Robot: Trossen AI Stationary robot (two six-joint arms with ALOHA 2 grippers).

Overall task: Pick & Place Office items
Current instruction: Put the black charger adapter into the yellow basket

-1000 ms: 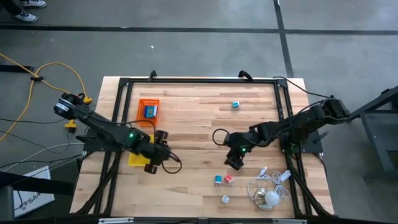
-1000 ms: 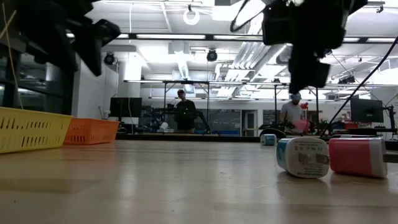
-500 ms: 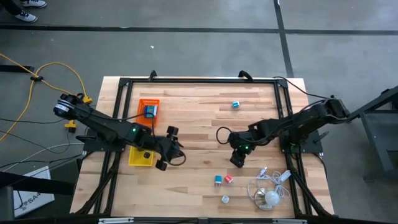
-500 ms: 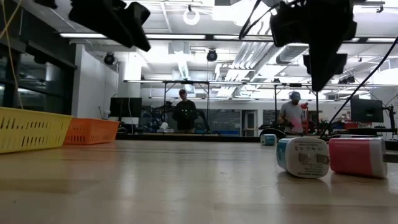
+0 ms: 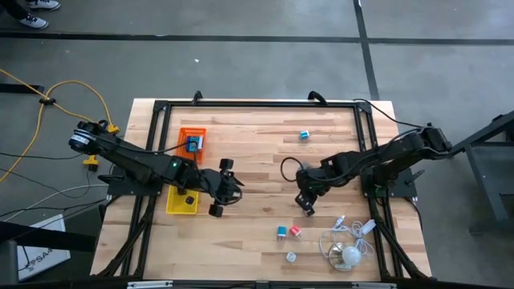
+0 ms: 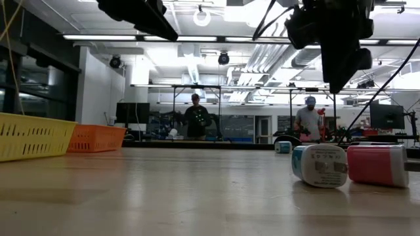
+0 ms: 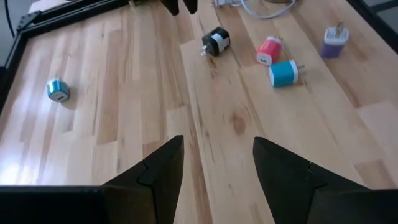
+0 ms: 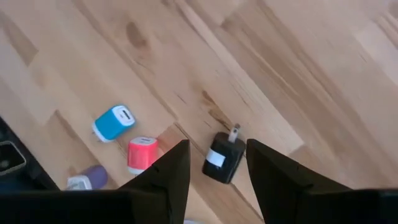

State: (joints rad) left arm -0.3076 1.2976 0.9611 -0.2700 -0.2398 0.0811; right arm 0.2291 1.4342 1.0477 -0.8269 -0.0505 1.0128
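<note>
Charger [image 8: 223,158], black block with white label and metal prongs, lying on the wood table [image 5: 257,152] beside pink [image 8: 142,155] and blue [image 8: 113,122] blocks. Right gripper [image 8: 216,163] hovering above it, fingers parted, seemingly narrower than a second ago. Left gripper [image 7: 217,163], spread and empty, having advanced from the yellow tray [image 5: 181,203] toward centre.

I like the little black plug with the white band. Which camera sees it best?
The right wrist view shows the small black charger plug with the white band best: close, lying on the wooden table, prongs visible. The left wrist view shows it smaller and farther off. In the high view the right gripper covers it. The low view doesn't show it.
</note>
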